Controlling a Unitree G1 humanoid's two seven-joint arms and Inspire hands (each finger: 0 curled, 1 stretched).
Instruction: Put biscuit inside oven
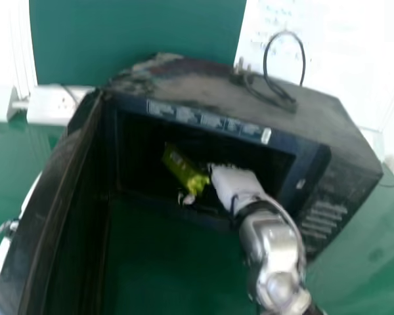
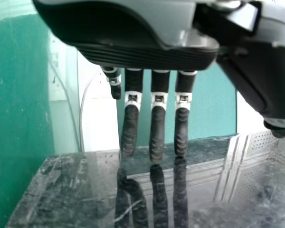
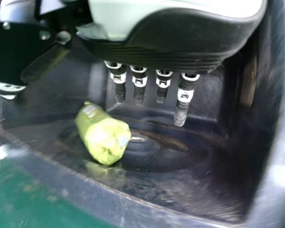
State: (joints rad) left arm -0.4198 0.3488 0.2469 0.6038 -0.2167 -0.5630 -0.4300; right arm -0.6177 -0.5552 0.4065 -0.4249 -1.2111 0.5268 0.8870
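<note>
Inside one oven (image 1: pixel 226 98), one green biscuit packet (image 1: pixel 182 170) lies near one released robot hand (image 1: pixel 235 184), the right.

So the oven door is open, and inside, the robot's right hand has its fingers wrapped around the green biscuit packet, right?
Not quite: the right hand isn't gripping the green biscuit packet. The right wrist view shows its fingers open, with the packet lying apart from them on the oven floor. The oven door is open, and hand and packet are inside.
</note>
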